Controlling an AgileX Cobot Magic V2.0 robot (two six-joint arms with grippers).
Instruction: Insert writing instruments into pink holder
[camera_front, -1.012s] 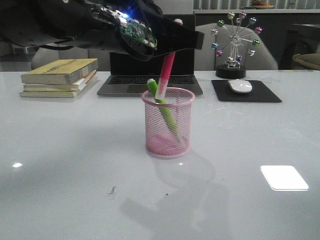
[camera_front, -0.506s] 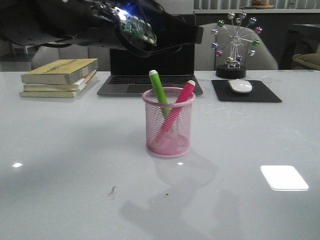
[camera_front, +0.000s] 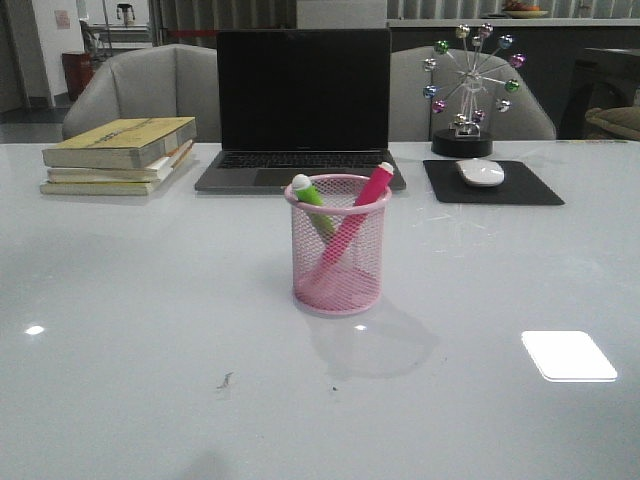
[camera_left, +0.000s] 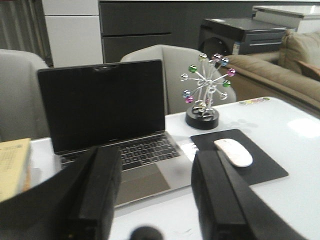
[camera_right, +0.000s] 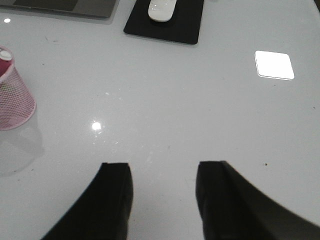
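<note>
Nearest you, the white table (camera_front: 150, 400) lies bare up to the pink holder (camera_front: 337, 262) at its middle. Inside it, the green marker (camera_front: 311, 199) and pink marker (camera_front: 352, 220) lean crossed, caps above the rim. Behind stand books (camera_front: 118, 155), a laptop (camera_front: 303, 105) and a mouse (camera_front: 480, 172). Your left gripper (camera_left: 156, 192) and right gripper (camera_right: 162, 197) hang with fingers apart, holding nothing.

Two markers (camera_front: 340, 225) in holder (camera_front: 337, 270); laptop (camera_front: 302, 110) behind; books (camera_front: 118, 155) behind-left.
</note>
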